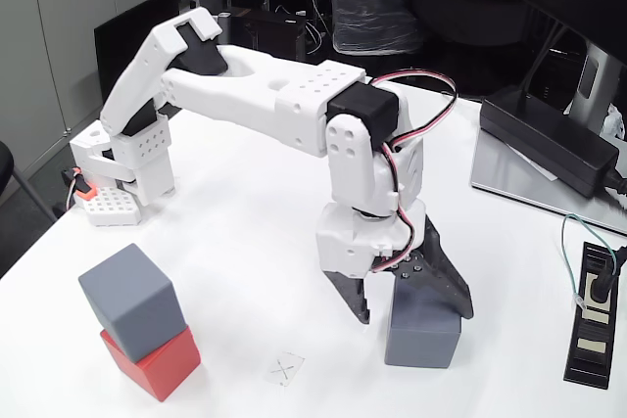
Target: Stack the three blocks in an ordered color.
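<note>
Lower right of centre, your gripper [407, 312] straddles the top of a grey block [422, 332], jaws spread either side of its upper edge and not yet closed on it: the dark fixed finger hangs down the block's left side, the moving one slants over its right top corner. At lower left, the second grey block [132, 298] already sits on the red block [157, 360], twisted and shifted toward the upper left so the red one's front corner juts out. A small paper square marked with a cross [284, 369] lies on the white table [245, 222] between the pair and your gripper. A black power brick [549, 139] rests at upper right, well apart. Judging by the matte, plain faces, these cubes look light and rigid, with little slip; expect them to hold well under a squeeze on two opposite flat sides, taken near the top and square to the faces rather than across a corner. The skewed stack leaves you a narrower landing, so centre the third block carefully.
</note>
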You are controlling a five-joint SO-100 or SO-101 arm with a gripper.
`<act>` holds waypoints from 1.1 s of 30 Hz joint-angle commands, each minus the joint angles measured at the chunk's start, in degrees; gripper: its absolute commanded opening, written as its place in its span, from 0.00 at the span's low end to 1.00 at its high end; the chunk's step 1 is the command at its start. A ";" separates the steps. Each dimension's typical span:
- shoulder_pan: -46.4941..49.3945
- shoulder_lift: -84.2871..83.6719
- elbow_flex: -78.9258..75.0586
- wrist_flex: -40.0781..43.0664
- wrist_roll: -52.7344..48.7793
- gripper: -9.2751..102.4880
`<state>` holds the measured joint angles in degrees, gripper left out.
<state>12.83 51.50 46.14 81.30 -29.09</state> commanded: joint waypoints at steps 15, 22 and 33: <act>0.44 -1.49 -2.29 -2.37 0.62 0.19; 0.44 3.34 -2.55 0.62 0.00 0.16; 1.58 19.86 -1.49 9.49 -5.89 0.16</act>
<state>13.27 65.21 45.09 90.35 -33.05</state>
